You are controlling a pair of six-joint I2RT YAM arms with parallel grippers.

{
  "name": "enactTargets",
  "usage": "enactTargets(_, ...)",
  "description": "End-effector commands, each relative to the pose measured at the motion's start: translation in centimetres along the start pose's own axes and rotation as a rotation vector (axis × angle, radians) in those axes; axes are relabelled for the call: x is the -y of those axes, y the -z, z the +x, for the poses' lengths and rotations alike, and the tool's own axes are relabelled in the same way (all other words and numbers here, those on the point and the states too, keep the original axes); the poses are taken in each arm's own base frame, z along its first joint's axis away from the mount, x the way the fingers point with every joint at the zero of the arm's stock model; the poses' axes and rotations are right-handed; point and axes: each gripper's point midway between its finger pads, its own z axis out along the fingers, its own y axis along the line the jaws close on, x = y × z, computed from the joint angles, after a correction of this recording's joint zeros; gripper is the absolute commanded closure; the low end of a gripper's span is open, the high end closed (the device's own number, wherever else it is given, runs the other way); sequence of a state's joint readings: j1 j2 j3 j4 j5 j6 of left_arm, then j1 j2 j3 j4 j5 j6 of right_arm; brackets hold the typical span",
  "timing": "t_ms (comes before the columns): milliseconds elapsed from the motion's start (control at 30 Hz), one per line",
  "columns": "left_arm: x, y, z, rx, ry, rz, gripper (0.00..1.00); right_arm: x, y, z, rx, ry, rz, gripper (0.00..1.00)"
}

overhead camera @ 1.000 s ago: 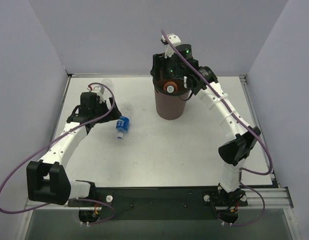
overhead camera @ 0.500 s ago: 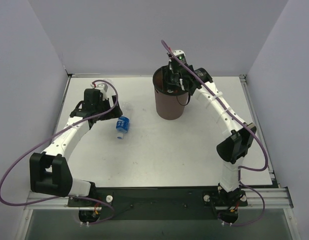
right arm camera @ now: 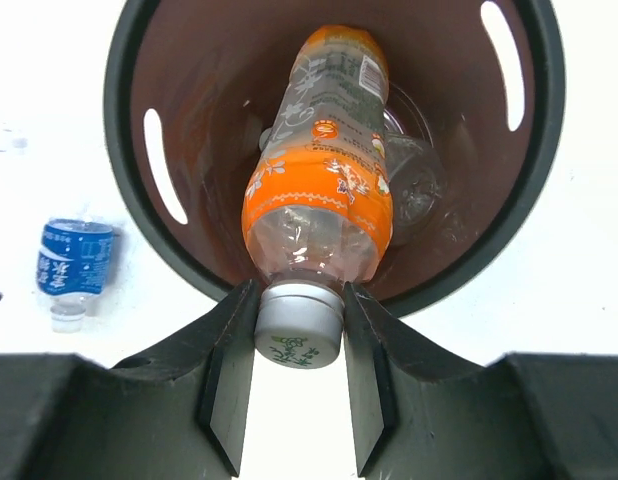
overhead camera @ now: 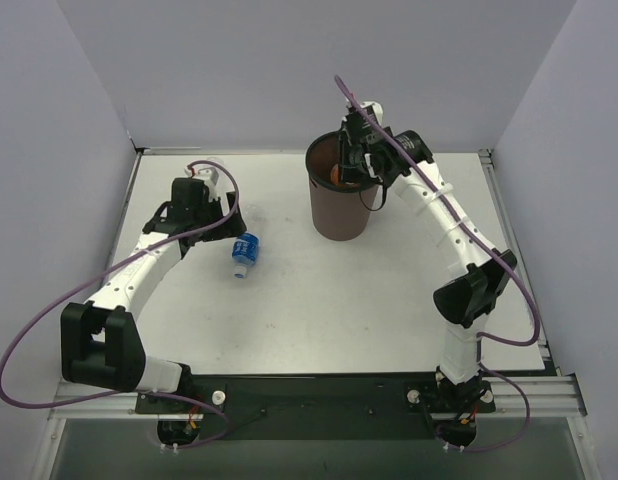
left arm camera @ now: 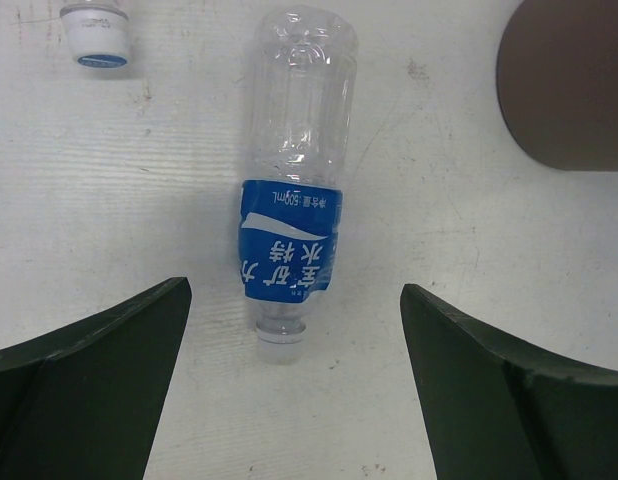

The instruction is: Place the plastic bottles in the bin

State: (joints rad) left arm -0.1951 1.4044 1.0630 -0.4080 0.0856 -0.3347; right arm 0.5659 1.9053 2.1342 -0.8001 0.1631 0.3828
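Observation:
My right gripper [right arm camera: 299, 320] is shut on the white cap of the orange bottle [right arm camera: 319, 200] and holds it slanting down into the mouth of the dark brown bin [right arm camera: 117, 100]. A clear bottle [right arm camera: 414, 175] lies inside the bin beside it. In the top view the right gripper [overhead camera: 351, 168] is over the bin [overhead camera: 337, 215]. My left gripper [left arm camera: 294, 290] is open well above the table. The blue-labelled clear bottle [left arm camera: 289, 250] lies on its side right ahead of its jaws, neck toward me. It also shows in the top view [overhead camera: 246, 250], beside the left gripper [overhead camera: 227, 220].
A white bottle cap with a blue rim [left arm camera: 97, 35] shows at the top left of the left wrist view; the rest of that bottle is cut off. The bin's side [left arm camera: 569, 90] fills that view's top right corner. Grey walls enclose the white table [overhead camera: 319, 310].
My right gripper has swung a little to the right over the bin, closing on the orange bottle and pointing it down inside. My left gripper has hardly moved.

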Motion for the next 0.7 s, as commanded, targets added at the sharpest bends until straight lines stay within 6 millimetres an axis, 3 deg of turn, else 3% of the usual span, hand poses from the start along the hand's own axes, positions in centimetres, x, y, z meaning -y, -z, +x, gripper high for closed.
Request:
enactTargets(0, 0.8, 0.7, -2.5, 0.064, -0.019, 0.008, 0.03, 1.2, 5.1, -3.7, 0.091, -0.064, -0.041, 0.94)
enactTargets(67, 0.9, 0.7, -2.4, 0.063, -0.021, 0.010, 0.02, -0.4, 5.8, -4.1, 0.059, -0.135, -0.184, 0.94)
enactTargets(100, 0.8, 0.7, -2.4, 0.060, -0.021, 0.009, 0.03, 0.7, 5.4, -4.3, 0.022, -0.203, -0.211, 0.95)
enactTargets(200, 0.9, 0.7, -2.2, 0.055, -0.021, 0.006, 0.03, 0.9, 4.3, -4.0, -0.107, -0.390, -0.341, 1.00)
enactTargets(367, 1.0, 0.6, -1.4, 0.045, -0.012, 0.010, 0.03, 1.9, 1.4, -3.4, -0.172, -0.450, -0.332, 1.00)
enactTargets(533, 0.8, 0.1, -1.2, 0.030, -0.032, -0.003, 0.03, 0.6, -1.0, -2.8, -0.230, -0.472, -0.361, 0.95)
enactTargets(567, 0.7, -0.2, -1.0, 0.024, -0.039, -0.009, 0.02, 0.4, -1.2, -2.7, -0.234, -0.468, -0.366, 0.70)
enactTargets(667, 0.1, -1.3, -0.8, 0.013, -0.055, -0.030, 0.03, 0.3, -1.1, -2.7, -0.217, -0.440, -0.348, 0.11)
